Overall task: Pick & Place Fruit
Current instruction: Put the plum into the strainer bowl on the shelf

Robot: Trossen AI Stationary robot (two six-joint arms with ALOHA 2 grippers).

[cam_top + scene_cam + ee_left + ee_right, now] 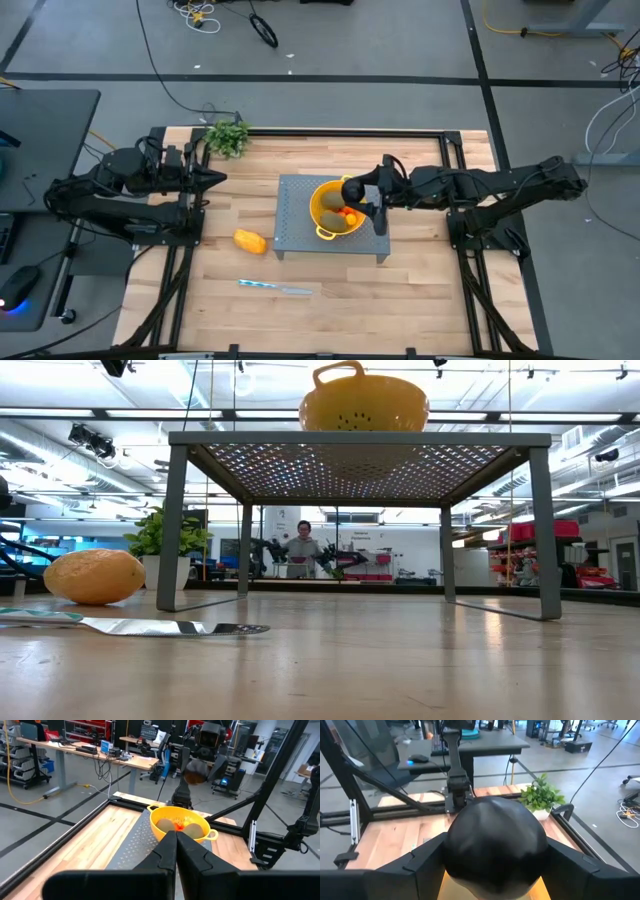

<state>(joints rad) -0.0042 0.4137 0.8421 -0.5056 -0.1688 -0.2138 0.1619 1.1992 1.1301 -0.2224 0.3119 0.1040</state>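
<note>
**Right jaws clamp a dark round fruit above the colander**

Clamped between the right gripper [492, 857] fingers, a blackish round fruit [495, 842] fills most of the right wrist view, both dark fingers pressed against its sides. From above, that gripper [352, 190] hangs over the rim of the yellow colander [322, 212], which stands on a grey perforated metal stand [296, 222] in the middle of the wooden table [400, 290]. Inside the colander lie two brownish-green ovals [334, 206] with small orange-red balls [349, 213] between them.

Left gripper [217, 178] waits at the table's left side, its jaws together, fingers [170, 852] meeting at a point aimed toward the colander.

On the bare table, left of the stand and apart from it, lies the yellow-orange oblong fruit [250, 241]. Nearer the front edge rests a silvery knife [275, 288] with a pale blue-green handle. A leafy green plant [228, 136] sits at the far left corner.

In the low view a person [303, 547] shows far off in the room beyond the table.
</note>
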